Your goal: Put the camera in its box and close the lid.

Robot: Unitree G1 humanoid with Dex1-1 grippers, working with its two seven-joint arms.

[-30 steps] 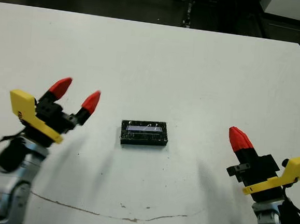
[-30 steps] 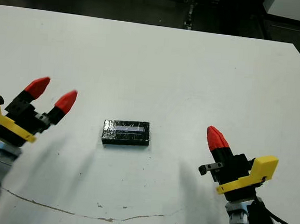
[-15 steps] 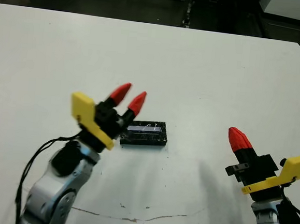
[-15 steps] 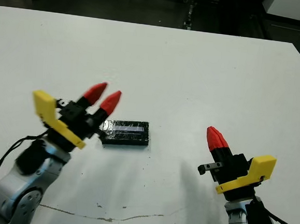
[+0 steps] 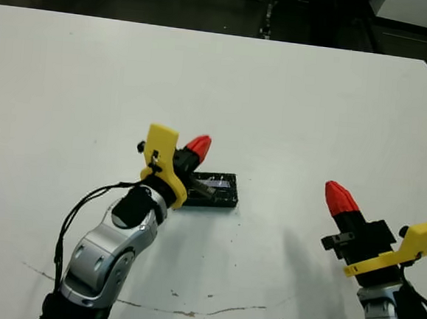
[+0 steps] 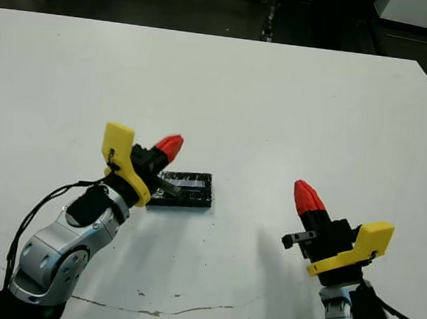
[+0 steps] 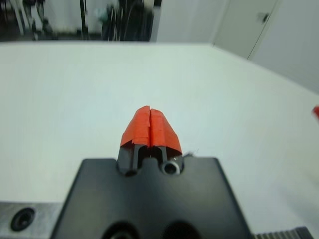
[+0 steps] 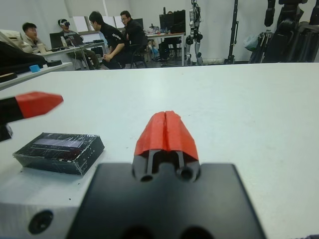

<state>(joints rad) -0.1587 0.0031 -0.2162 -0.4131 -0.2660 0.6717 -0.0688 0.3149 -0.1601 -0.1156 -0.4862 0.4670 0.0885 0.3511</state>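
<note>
Nearest the robot, a thin brown crack line [image 5: 150,302] runs across the white table [image 5: 314,108]. Just past it on the right, the right gripper [image 8: 166,130] hangs over bare tabletop with its two red fingertips pressed together, clenched on nothing, well apart from everything else. On the left side the left gripper [image 7: 150,127] is also pinched closed with nothing between its tips; its yellow bracket [image 5: 161,159] stands up behind it, and the red tips sit at the left end of the black slab, over that end, though I can't tell whether they touch it. That slab is the lid [image 5: 215,191], shiny and crinkled with a pale strip along its top, lying flat near the middle of the table; whether a tray sits beneath it cannot be seen from here. Far beyond the table, several people [image 8: 112,42] sit at desks, and dark equipment stands [image 8: 234,30] line the back wall.
</note>
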